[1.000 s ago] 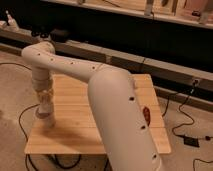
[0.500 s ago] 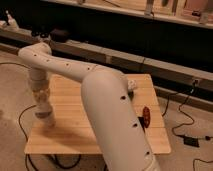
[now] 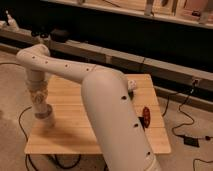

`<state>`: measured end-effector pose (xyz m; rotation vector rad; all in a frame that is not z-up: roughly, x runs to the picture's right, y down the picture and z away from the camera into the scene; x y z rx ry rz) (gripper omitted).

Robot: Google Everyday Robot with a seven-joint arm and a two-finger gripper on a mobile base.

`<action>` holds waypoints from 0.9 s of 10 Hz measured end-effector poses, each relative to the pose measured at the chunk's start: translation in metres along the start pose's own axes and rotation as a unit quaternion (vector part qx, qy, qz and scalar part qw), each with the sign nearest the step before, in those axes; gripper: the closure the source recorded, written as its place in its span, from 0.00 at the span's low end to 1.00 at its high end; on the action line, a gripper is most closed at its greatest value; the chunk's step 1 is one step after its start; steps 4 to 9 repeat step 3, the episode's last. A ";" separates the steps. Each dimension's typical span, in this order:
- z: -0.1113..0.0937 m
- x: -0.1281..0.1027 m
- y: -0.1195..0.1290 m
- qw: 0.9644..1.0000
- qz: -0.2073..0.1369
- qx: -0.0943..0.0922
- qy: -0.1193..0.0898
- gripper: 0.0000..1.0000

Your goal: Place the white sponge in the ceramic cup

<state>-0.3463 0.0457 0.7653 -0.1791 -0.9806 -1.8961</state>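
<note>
While my own white arm [image 3: 107, 107] fills the middle of the view, it hides much of the wooden desk [image 3: 75, 135]. A red object [image 3: 146, 116] lies near the desk's right edge, and black cables [image 3: 185, 117] trail over the floor. My tool [image 3: 44, 116] points down at the desk's left side; its opening I cannot tell. Sponge and cup: neither can be made out.
</note>
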 end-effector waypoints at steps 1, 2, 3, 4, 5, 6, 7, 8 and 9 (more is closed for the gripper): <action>0.000 -0.002 0.001 1.000 -0.002 -0.003 -0.001 0.20; 0.000 -0.003 0.001 1.000 -0.003 -0.005 -0.001 0.20; 0.000 -0.003 0.001 1.000 -0.003 -0.005 -0.001 0.20; 0.000 -0.003 0.001 1.000 -0.003 -0.005 -0.001 0.20; 0.000 -0.003 0.001 1.000 -0.003 -0.005 -0.001 0.20; 0.000 -0.003 0.001 1.000 -0.003 -0.005 -0.001 0.20; 0.000 -0.003 0.001 1.000 -0.003 -0.005 -0.001 0.20; 0.000 -0.003 0.001 1.000 -0.003 -0.005 -0.001 0.20; 0.000 -0.003 0.001 1.000 -0.003 -0.005 -0.001 0.20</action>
